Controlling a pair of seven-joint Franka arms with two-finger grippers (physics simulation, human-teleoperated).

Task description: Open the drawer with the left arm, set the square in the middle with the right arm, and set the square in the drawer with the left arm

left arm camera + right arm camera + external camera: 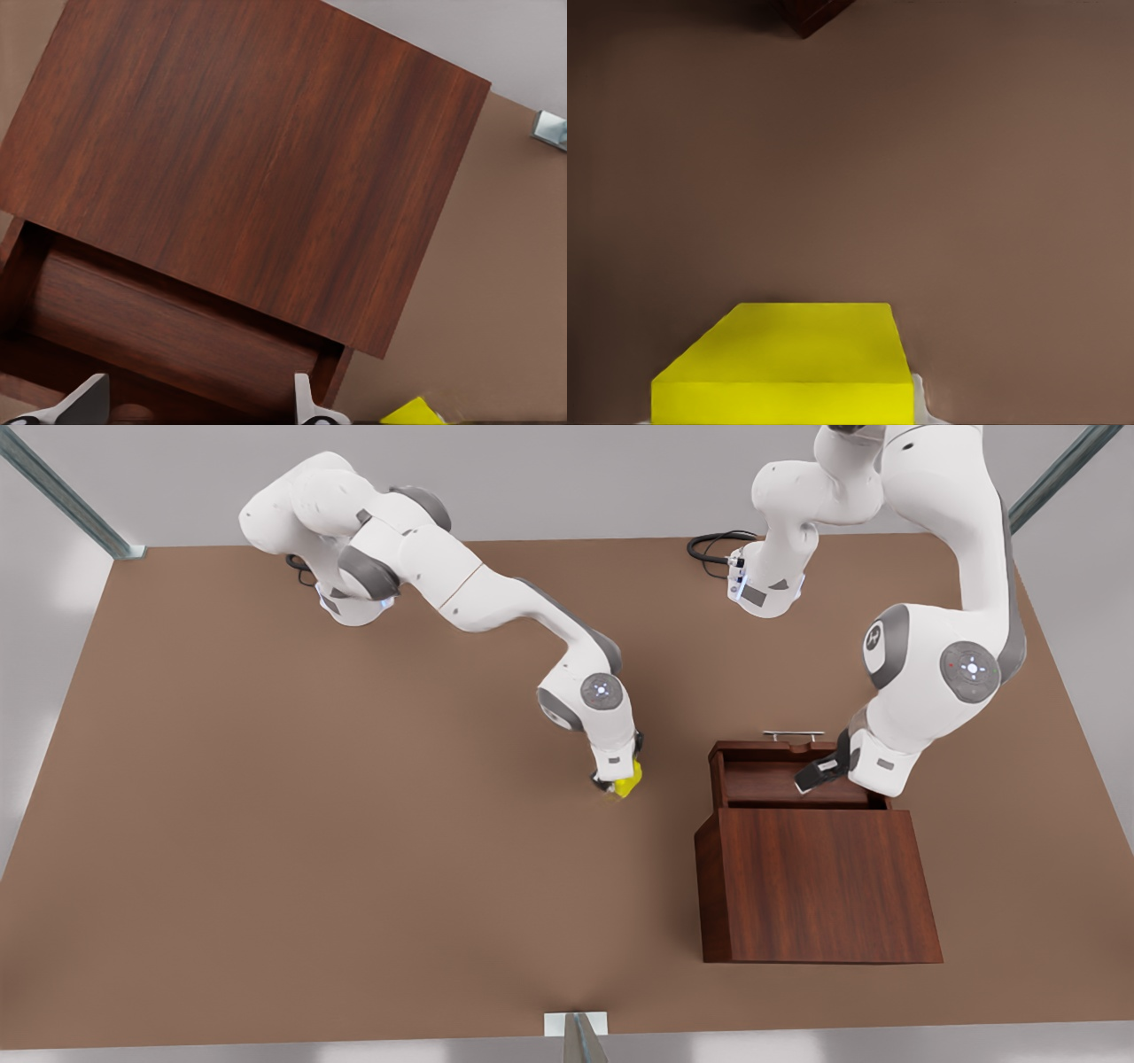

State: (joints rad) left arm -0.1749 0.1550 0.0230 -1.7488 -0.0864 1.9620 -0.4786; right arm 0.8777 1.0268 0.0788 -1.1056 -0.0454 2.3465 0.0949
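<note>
- One yellow square [628, 781] sits low at the middle of the brown counter [266, 824], caught at the tip of the right end effector [617, 779], which is closed on it; whether the square touches the counter or hangs just above it cannot be told.
- In the right wrist view the square [797, 363] lies close under the camera, one pale fingertip [919, 400] against its side, with bare counter [921, 177] beyond and a corner of the cabinet [811, 13] far off.
- The right arm [496, 602] reaches from its base at the far edge on the front view's left, stretched forward and bent down at the wrist, so the end effector points steeply at the counter.
- The drawer [780, 775] is pulled out of the cabinet [815, 886] toward the far side, its silver handle [793, 735] at the far end; the cabinet stands on the front view's right, well apart from the square.
- The left end effector [811, 778] hovers over the open drawer, fingers spread and holding nothing; the left arm [939, 664] folds down from its base at the far right, elbow high.
- The left wrist view shows both fingertips [84, 403] apart over the drawer [168, 328], the cabinet top [248, 150] beyond, and a sliver of the square [412, 413] on the counter [478, 292].
</note>
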